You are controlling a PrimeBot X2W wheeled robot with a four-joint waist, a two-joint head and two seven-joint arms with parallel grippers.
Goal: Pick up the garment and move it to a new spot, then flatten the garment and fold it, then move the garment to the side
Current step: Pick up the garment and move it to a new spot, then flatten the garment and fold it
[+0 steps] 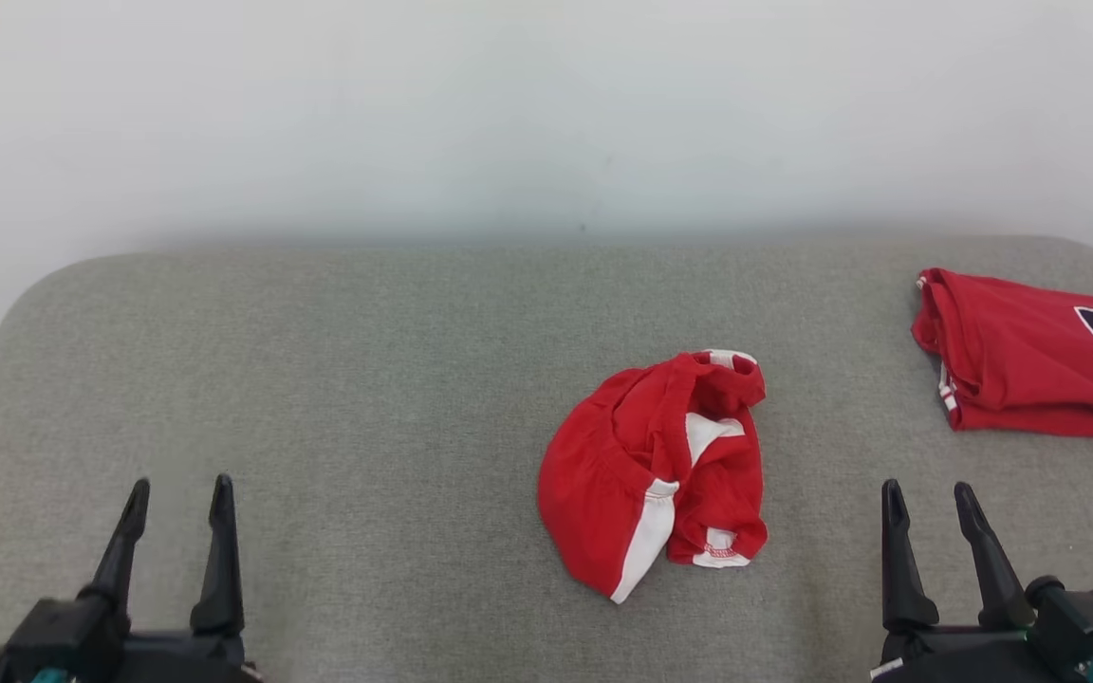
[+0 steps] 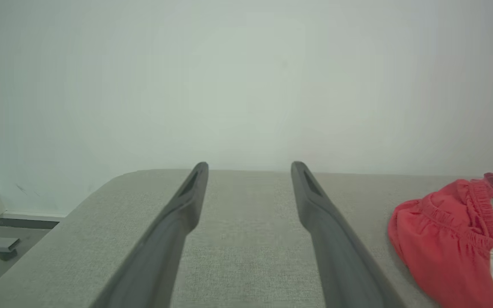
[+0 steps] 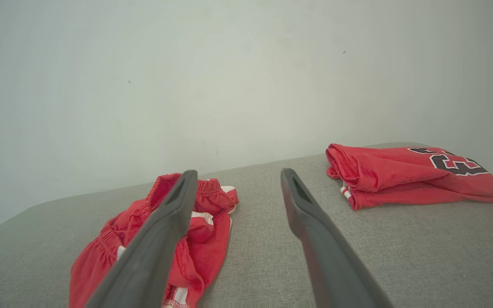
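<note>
the garment [image 1: 653, 474], a pair of red shorts with white side panels, lies crumpled in a heap a little right of the middle of the grey bench [image 1: 319, 379], with nothing touching it. the heap runs somewhat longer away from the robot than across, its gathered waistband bunched at the far end and a white-trimmed leg opening at the near end. at the bench's far right edge, well apart from the heap, sits a folded red jersey [image 1: 1030, 365] with dark numerals. the right hand [image 1: 928, 489] hovers at the near right, fingers apart and holding nothing; the garment lies ahead of it and to its left, near. the left hand [image 1: 179, 486] hovers at the near left, fingers likewise apart and empty, with a wide stretch of bare bench between it and the heap. so the right arm is the nearer one, and the pick-up probably calls for it to swing leftward and forward onto the heap's near right edge, while the left would have to cross far more bench to reach the other side.
</note>
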